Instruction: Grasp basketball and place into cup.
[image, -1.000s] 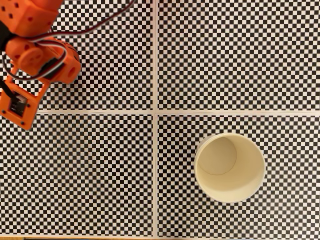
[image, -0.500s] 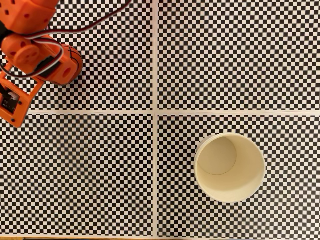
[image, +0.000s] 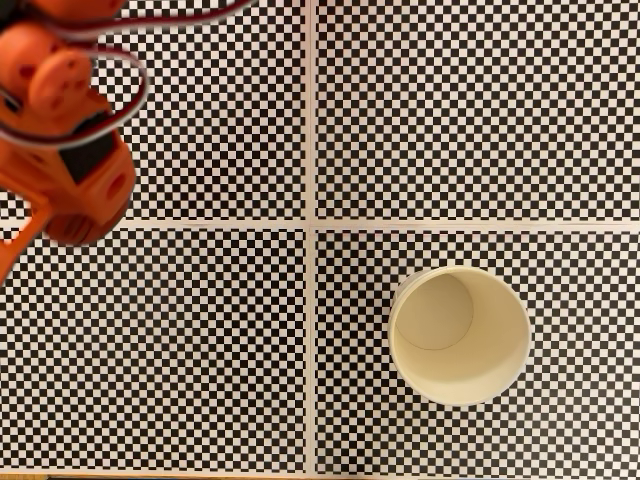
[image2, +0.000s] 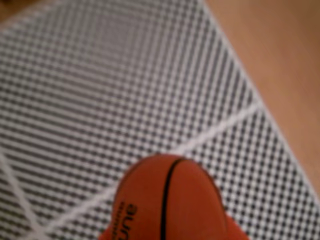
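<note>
Carry step, by the look of it: small orange-red basketball with a black seam and dark lettering (image2: 167, 200) close under the wrist camera at the bottom of the wrist view, apparently clamped in the claw — fingers themselves not clearly visible there, so a held ball is a judgement, not a certainty. Boxy orange plastic arm (image: 65, 150) at the far left edge of the fixed view, blurred. Round cream-white paper cup (image: 459, 334) upright and empty, well apart from the claw, across the pale seam of the black-and-white checkered mat (image: 450, 110) and lower right of it in that view.

To do it well: keep the squeeze steady, travel high enough to clear the rolled rim, centre over the mouth before lowering — release only once inside, since a nudged paper cup tips easily.
</note>
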